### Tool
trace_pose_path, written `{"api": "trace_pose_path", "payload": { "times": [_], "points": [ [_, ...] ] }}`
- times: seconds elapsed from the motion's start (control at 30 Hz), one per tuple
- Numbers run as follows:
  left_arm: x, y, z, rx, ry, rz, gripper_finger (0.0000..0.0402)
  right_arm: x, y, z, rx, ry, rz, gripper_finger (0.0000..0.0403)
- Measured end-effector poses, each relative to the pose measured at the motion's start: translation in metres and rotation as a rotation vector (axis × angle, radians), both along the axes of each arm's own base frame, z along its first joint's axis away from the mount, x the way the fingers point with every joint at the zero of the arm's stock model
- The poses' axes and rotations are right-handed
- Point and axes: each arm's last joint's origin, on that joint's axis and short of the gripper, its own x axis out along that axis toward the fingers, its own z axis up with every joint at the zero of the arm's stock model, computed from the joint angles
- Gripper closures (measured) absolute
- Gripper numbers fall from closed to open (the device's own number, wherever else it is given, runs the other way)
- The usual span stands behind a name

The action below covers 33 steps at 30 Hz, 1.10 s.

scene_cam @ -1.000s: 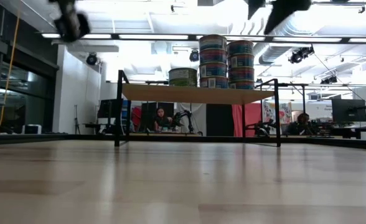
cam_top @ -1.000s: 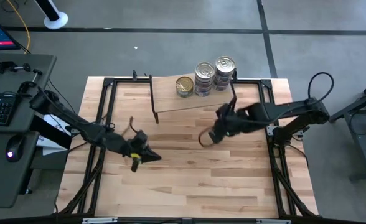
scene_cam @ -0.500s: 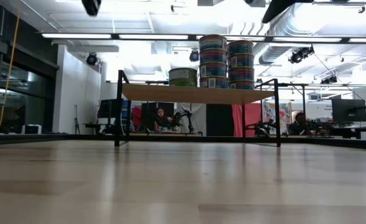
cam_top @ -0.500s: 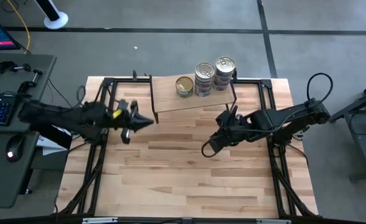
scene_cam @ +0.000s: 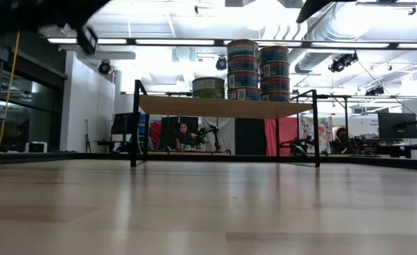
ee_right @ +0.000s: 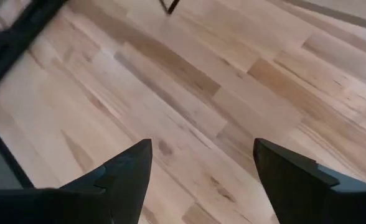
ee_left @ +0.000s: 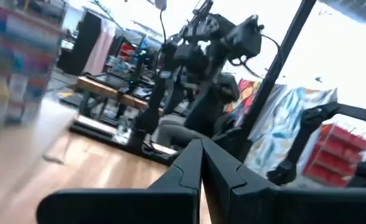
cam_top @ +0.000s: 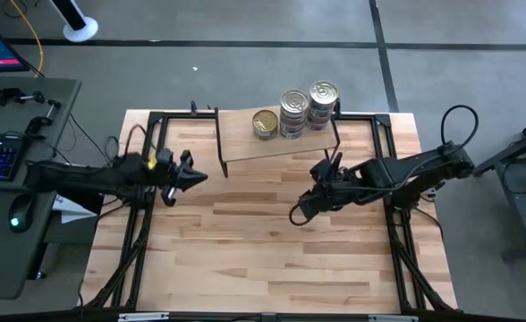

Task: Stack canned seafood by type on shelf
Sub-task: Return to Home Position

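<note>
Left gripper (cam_top: 199, 174): over the tabletop (cam_top: 272, 259) left side, near the shelf's left end, fingers pressed together, empty. Shelf (cam_top: 245, 143) at back centre carries a single tin (cam_top: 264, 123), then the left stack (cam_top: 293, 104) and the right stack (cam_top: 324, 92), side by side. Right gripper (cam_top: 296, 215): right of centre above bare wood, fingers spread wide, holding nothing.

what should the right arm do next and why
Probably pull the right gripper back toward its base. It hangs open and empty over the table in front of the shelf, the cans all sit on that shelf, and the left gripper, shut, is near the table's left edge.
</note>
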Motion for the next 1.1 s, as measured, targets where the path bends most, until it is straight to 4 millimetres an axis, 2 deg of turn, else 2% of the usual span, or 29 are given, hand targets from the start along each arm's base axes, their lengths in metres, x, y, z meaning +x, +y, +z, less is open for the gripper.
{"api": "trace_pose_path", "payload": {
  "times": [0.07, 0.13, 0.2, 0.27, 0.3, 0.33, 0.47, 0.57, 0.63, 0.77, 0.93, 1.1],
  "points": [
    [-0.004, -0.003, -0.022, -0.041, -0.022, -0.006, 0.0401, -0.002, 0.003, -0.001, 0.008, 0.023, 0.038, 0.0146],
    [-0.009, -0.004, -0.038, -0.073, -0.044, -0.002, 0.0402, -0.008, 0.008, -0.003, 0.0, 0.07, 0.038, 0.0185],
    [-0.013, -0.004, -0.052, -0.093, -0.039, 0.011, 0.0402, -0.019, 0.014, -0.006, -0.025, 0.138, 0.029, 0.0251],
    [-0.015, -0.003, -0.057, -0.096, -0.029, 0.033, 0.0402, -0.032, 0.02, -0.007, -0.043, 0.217, 0.035, 0.0337],
    [-0.015, -0.002, -0.057, -0.083, -0.022, 0.044, 0.0402, -0.04, 0.022, -0.006, -0.044, 0.245, 0.042, 0.0369],
    [-0.016, -0.001, -0.056, -0.066, -0.029, 0.053, 0.0402, -0.047, 0.026, -0.004, -0.045, 0.259, 0.052, 0.0384],
    [-0.018, 0.001, -0.054, -0.045, -0.045, 0.081, 0.0402, -0.083, 0.032, -0.008, 0.025, 0.193, 0.048, 0.0386],
    [-0.018, 0.002, -0.056, -0.067, -0.034, 0.082, 0.0402, -0.106, 0.03, -0.031, 0.128, 0.071, 0.04, 0.0399],
    [-0.018, 0.002, -0.058, -0.076, -0.01, 0.08, 0.0402, -0.113, 0.025, -0.053, 0.178, -0.044, 0.056, 0.0398],
    [-0.017, 0.002, -0.062, -0.068, 0.032, 0.083, 0.0402, -0.112, -0.001, -0.097, 0.11, -0.309, 0.081, 0.0401],
    [-0.016, 0.002, -0.065, -0.067, 0.062, 0.083, 0.0402, -0.12, -0.05, -0.144, -0.014, -0.475, 0.153, 0.0402],
    [-0.016, 0.002, -0.066, -0.066, 0.076, 0.084, 0.0402, -0.139, -0.069, -0.168, -0.073, -0.706, 0.26, 0.0403]
  ]
}}
